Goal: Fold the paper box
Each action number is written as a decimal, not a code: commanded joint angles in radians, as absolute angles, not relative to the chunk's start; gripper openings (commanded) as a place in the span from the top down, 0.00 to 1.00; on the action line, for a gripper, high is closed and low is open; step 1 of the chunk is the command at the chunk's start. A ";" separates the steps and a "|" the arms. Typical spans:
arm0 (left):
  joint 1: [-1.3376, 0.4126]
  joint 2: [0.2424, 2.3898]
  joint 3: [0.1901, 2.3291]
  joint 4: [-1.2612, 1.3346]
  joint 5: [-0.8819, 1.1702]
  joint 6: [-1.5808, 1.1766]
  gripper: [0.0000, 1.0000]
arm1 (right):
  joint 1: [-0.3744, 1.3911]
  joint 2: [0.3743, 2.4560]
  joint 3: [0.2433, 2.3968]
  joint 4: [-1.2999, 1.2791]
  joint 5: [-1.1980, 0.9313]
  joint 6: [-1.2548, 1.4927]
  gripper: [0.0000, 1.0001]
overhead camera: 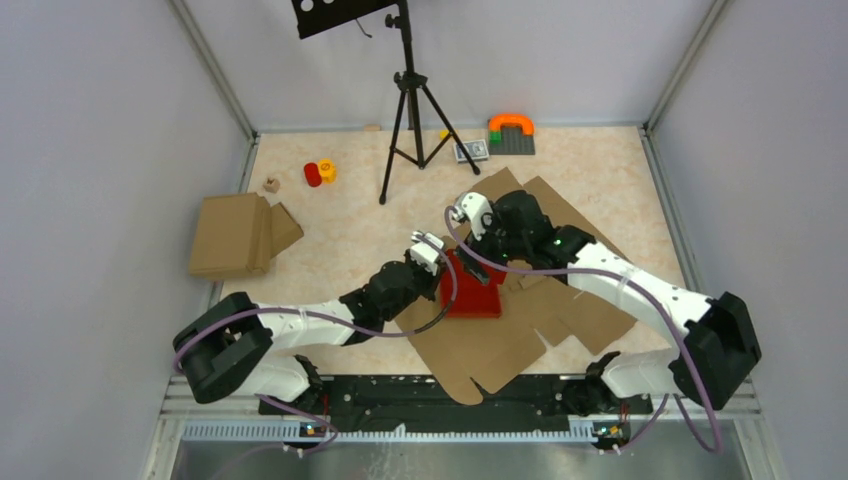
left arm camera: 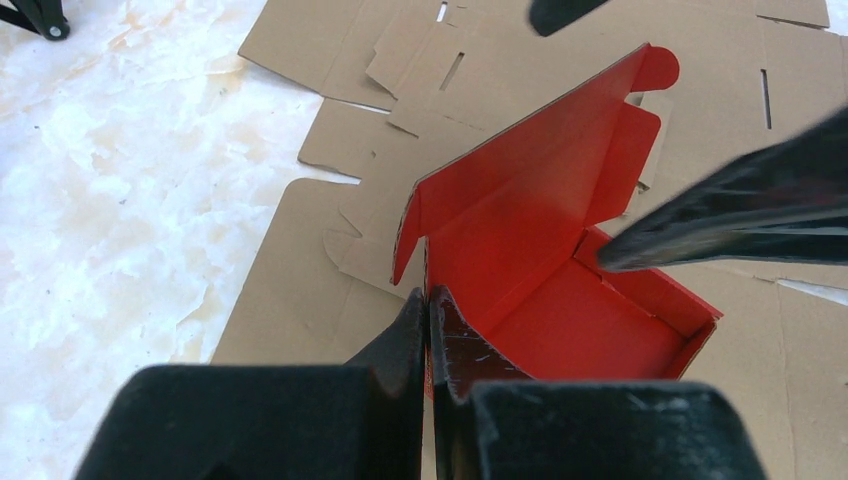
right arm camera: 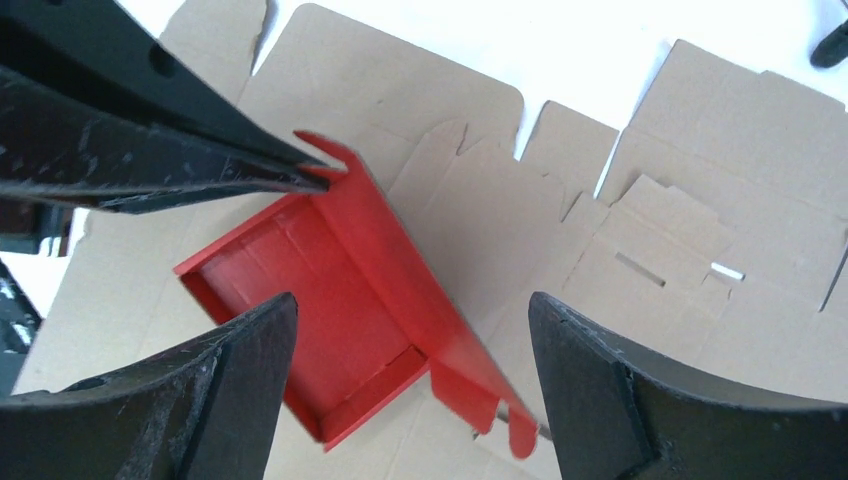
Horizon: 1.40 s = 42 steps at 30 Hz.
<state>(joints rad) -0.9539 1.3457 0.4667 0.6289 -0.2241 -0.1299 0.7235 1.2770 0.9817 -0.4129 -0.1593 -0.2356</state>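
One red paper box (left arm camera: 585, 325), left gripper (left arm camera: 428, 300) clamped on it, right gripper (right arm camera: 410, 300) apart.

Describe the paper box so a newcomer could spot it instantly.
Centre-right on the table, flat brown cardboard cut-outs lie spread out. The paper box sits on them, pinched by the left gripper. Unlike its brown neighbours it is bright red: a small open tray with a raised lid, far smaller than they are.
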 commanded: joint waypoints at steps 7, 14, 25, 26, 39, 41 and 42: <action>-0.959 1.327 0.423 0.740 -0.176 -0.055 1.00 | 0.718 1.456 1.116 -0.387 -0.199 -0.367 0.22; -0.943 1.307 0.448 0.679 -0.190 -0.153 0.84 | 0.730 1.457 1.084 -0.392 -0.218 -0.317 0.68; -0.777 1.145 0.530 0.283 0.057 -0.553 0.51 | 0.843 1.270 0.923 -0.309 -0.093 -0.258 0.81; -0.733 1.122 0.540 0.236 0.111 -0.595 0.47 | 0.852 1.266 0.912 -0.309 -0.087 -0.254 0.79; -0.578 1.267 0.647 0.139 0.486 -0.788 0.37 | 0.900 1.236 0.858 -0.306 -0.058 -0.136 0.42; -0.575 1.314 0.693 0.094 0.503 -0.810 0.37 | 0.900 1.215 0.853 -0.304 -0.048 -0.089 0.38; -0.574 1.337 0.718 0.053 0.504 -0.818 0.37 | 0.899 1.204 0.851 -0.307 -0.057 -0.072 0.37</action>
<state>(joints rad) -0.5816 1.2751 0.6098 0.1455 0.4145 -0.7559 0.8886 1.2724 0.8562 -0.3374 -0.0685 -0.1692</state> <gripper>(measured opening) 0.632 0.607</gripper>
